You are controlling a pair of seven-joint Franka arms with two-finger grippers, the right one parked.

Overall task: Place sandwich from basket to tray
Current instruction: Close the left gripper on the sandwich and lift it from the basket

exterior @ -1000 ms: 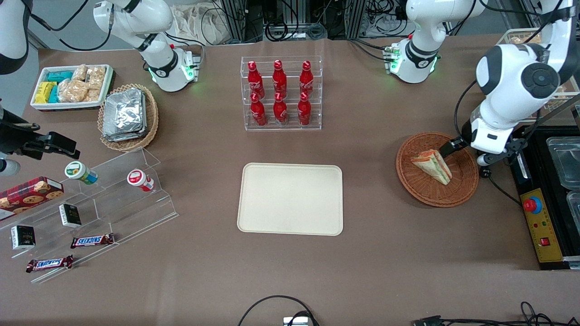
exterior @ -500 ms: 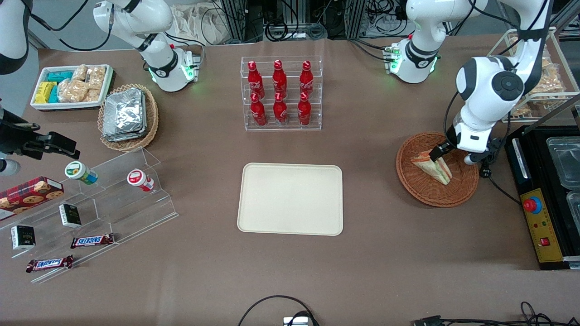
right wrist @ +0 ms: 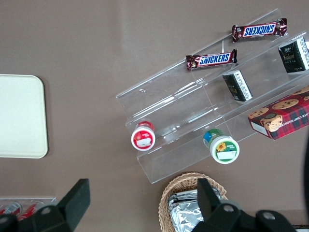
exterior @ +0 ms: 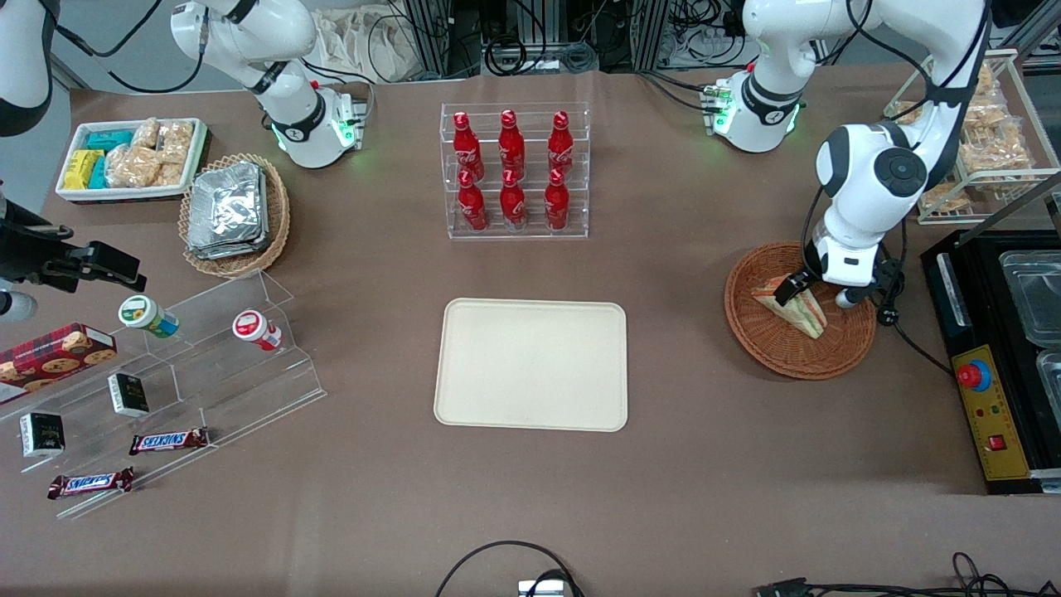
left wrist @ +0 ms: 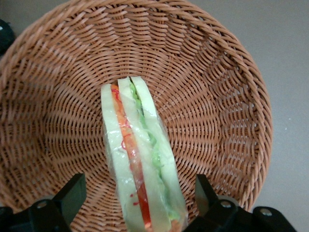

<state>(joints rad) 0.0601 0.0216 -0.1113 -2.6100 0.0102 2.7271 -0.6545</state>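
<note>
The sandwich (exterior: pixel 801 311) is a wrapped wedge that lies in the reddish-brown wicker basket (exterior: pixel 787 352) at the working arm's end of the table. In the left wrist view the sandwich (left wrist: pixel 137 159) shows its red and green filling edge, with the basket's (left wrist: pixel 217 96) woven wall around it. My left gripper (exterior: pixel 797 286) is low over the basket. It is open (left wrist: pixel 137 195), with one black finger (left wrist: pixel 72 193) on each side of the sandwich and a gap between each finger and the bread. The cream tray (exterior: pixel 531 364) lies empty at the table's middle.
A clear rack of red bottles (exterior: pixel 514 172) stands farther from the front camera than the tray. A black control box with a red button (exterior: pixel 976 375) and a wire rack of snacks (exterior: pixel 982 141) stand beside the basket. An acrylic snack stand (exterior: pixel 166 390) is toward the parked arm's end.
The left arm has moved lower over the basket. Its gripper has come down to straddle the sandwich. The sandwich has not moved.
</note>
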